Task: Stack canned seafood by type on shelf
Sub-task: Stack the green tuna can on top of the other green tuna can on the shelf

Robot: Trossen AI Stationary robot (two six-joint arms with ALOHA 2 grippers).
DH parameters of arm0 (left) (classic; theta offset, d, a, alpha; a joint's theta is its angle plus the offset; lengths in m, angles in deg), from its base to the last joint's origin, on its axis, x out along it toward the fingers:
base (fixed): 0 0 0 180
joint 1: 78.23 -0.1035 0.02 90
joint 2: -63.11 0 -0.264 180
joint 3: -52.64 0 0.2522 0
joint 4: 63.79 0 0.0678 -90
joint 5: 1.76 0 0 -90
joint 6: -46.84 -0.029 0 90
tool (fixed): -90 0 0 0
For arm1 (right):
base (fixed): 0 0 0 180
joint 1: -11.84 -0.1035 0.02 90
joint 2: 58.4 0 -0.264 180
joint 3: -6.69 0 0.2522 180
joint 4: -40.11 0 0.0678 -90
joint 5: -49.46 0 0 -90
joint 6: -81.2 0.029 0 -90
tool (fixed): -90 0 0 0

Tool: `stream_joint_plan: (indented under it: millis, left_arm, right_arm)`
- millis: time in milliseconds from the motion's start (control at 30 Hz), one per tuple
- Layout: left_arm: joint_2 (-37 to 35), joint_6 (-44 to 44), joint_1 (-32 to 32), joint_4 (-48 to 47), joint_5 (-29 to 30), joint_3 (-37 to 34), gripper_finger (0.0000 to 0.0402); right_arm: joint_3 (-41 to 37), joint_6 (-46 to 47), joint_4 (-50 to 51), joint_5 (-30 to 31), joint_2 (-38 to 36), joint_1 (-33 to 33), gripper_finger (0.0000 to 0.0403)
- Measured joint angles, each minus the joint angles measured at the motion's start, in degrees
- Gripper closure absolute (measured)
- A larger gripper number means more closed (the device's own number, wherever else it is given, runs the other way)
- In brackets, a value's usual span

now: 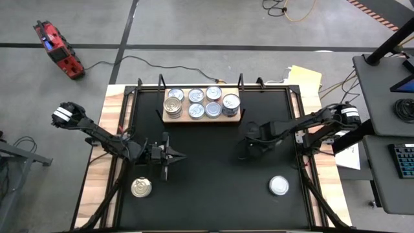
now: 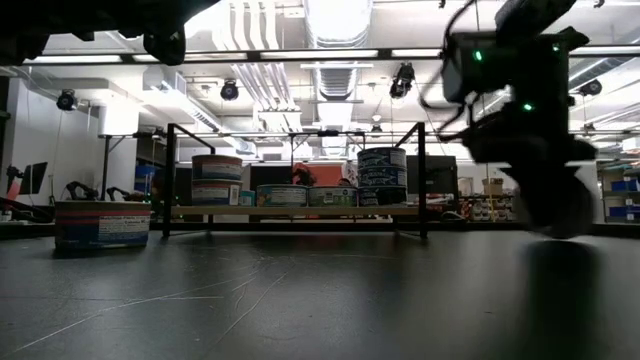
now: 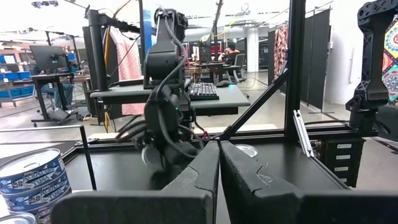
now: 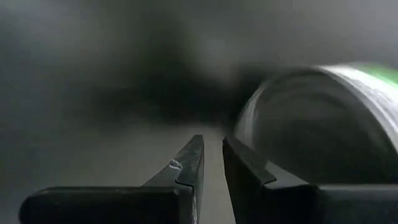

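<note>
Round metal tins (image 1: 202, 102) crowd the light wooden shelf (image 1: 200, 118) at the black tabletop's (image 1: 213, 162) far edge; a gold-topped tin (image 1: 141, 188) and a silver one (image 1: 279, 186) lie loose up front. The right gripper (image 1: 248, 144), jaws nearly together and empty, should spread them first, then square up over the silver lid. The left gripper (image 1: 176, 156) waits, jaws pressed together.

Shelf (image 1: 201, 118): you have a flat, light-brown wooden board lying near the table's far edge, about midway along it.

Canned seafood on the shelf: you see seven tops in the high view, short round tins standing upright in two rows. One (image 1: 173, 107) at the left end is gold-topped; the rest, such as the one at the right end (image 1: 231, 102), are silver-topped with bluish labels. The low view shows some of them stacked.

Loose tins: you have one gold-topped tin (image 1: 141, 188) upright near the table's near-left corner, and one silver-topped tin (image 1: 279, 186) upright near its near-right corner.
</note>
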Motion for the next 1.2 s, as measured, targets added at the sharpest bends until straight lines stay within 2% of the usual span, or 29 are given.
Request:
stream_joint_plan:
  millis: [200,267,400,700,800,1000,1200]
  left_arm:
    - [0.00,0.90,0.00,-0.06,-0.04,0.00,0.0401]
    - [0.00,1.03,0.00,-0.29,-0.04,0.00,0.0401]
    - [0.00,1.03,0.00,-0.35,-0.04,-0.02,0.0401]
    - [0.00,1.92,0.00,-0.86,-0.09,-0.02,0.0401]
    - [0.00,3.90,0.00,-1.39,-0.53,-0.02,0.0401]
    - [0.00,5.11,0.00,-2.86,-5.41,-0.04,0.0401]
    - [1.32,6.09,0.02,-4.70,-5.49,-0.04,0.0401]
  right_arm:
    - [1.84,-4.47,-13.88,-4.94,0.09,-4.91,0.0359]
    - [3.13,-5.43,-15.75,-5.41,0.05,-6.69,0.0359]
    - [7.39,-7.75,-15.81,-4.54,-0.02,-9.72,0.0354]
    - [17.79,-12.86,-9.13,5.41,-0.04,-13.24,0.0340]
    - [19.34,-12.59,-7.03,5.17,-0.04,-13.89,0.0335]
    - [20.14,-21.61,-7.71,2.46,-0.03,-17.48,0.0323]
    - [20.13,-27.24,-8.51,2.43,0.74,-18.36,0.0315]
